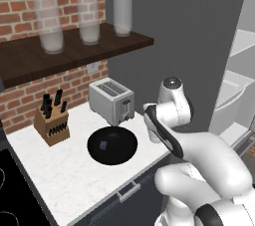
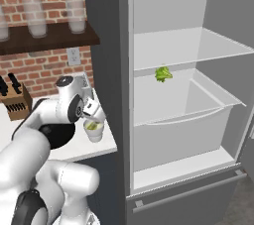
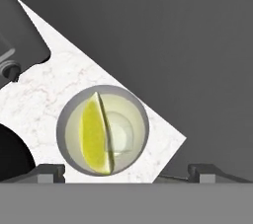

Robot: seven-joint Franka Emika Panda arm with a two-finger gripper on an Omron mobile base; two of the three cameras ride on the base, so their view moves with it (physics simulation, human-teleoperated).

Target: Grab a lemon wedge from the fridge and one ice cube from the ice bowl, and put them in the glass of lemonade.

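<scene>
Now the wide-open, empty pincer (image 3: 126,171) hovers right above the glass (image 3: 103,129), where the wedge (image 3: 94,136) lies.

Both base views look down over the counter (image 1: 60,170); hand view hangs close above it

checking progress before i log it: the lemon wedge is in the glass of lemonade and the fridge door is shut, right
Not quite. The lemon wedge is in the glass of lemonade, as the hand view shows, but the fridge is open, not shut: the right base view shows its white inside and pale shelves.
</scene>
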